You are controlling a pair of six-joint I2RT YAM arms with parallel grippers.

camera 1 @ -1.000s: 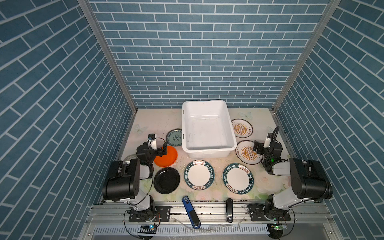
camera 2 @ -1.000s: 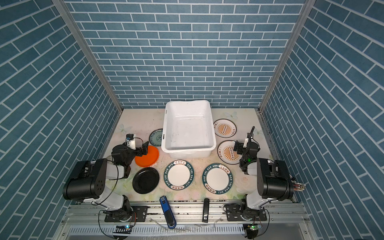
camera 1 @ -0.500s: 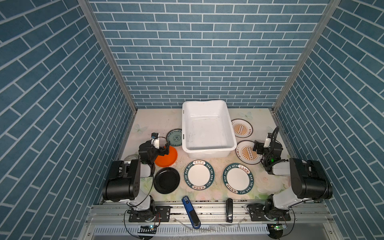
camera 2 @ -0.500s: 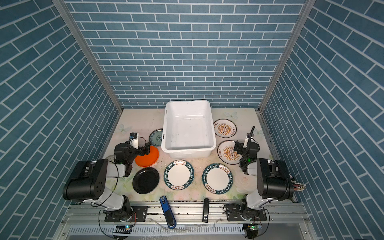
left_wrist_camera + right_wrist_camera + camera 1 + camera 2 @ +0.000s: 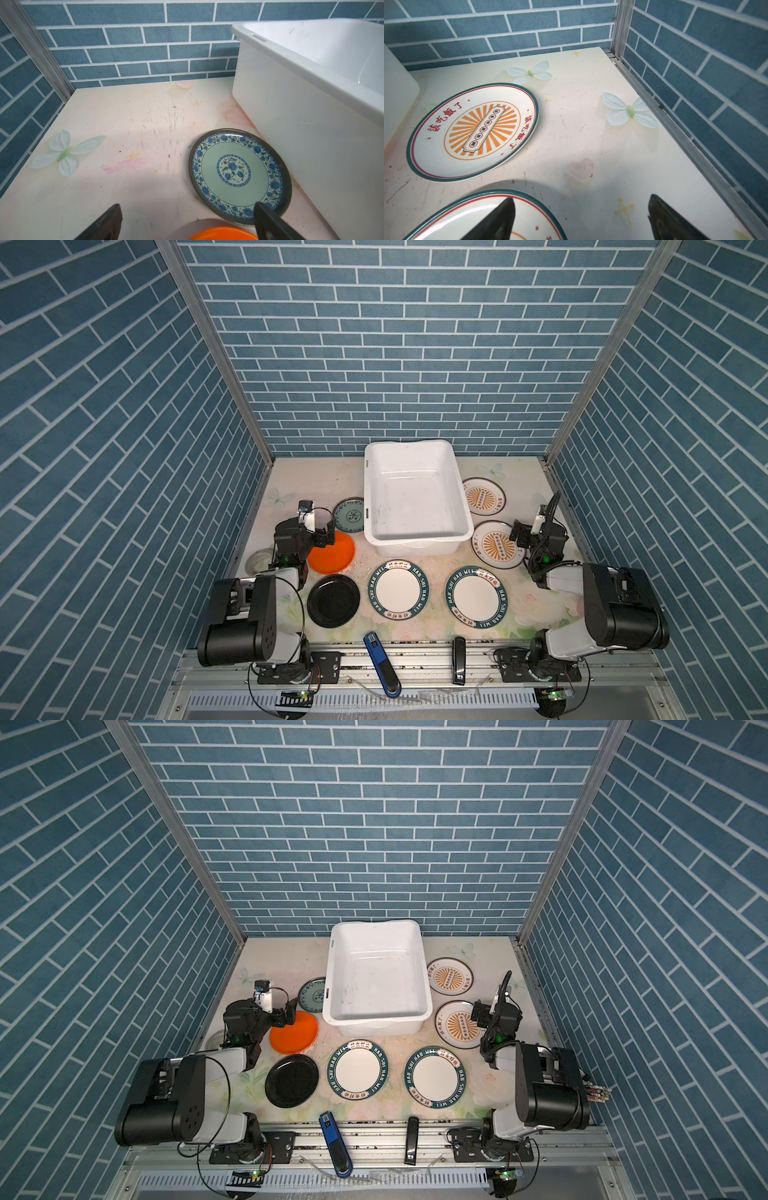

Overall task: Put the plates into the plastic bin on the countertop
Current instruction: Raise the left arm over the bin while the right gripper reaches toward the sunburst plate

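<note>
The empty white plastic bin [image 5: 409, 444] stands at the back middle of the countertop [image 5: 316, 485]. All plates lie flat around it. My left gripper [image 5: 328, 533] is open over the orange plate's [image 5: 336, 558] far edge, beside the small teal patterned plate [image 5: 236, 172]. A black plate [image 5: 333, 600] and two lettered-rim plates [image 5: 398, 590] [image 5: 476, 596] line the front. My right gripper [image 5: 581, 201] is open, one finger over the nearer sunburst plate's [image 5: 494, 546] right edge; a second sunburst plate [image 5: 473, 131] lies behind it.
A whitish tape roll [image 5: 259, 561] lies behind my left arm by the left wall. A blue tool [image 5: 380, 659] and a black one [image 5: 459, 659] rest on the front metal rail. Brick walls close in three sides.
My left gripper has risen slightly, above the orange plate's edge. The right arm has moved slightly. No plate has moved.
</note>
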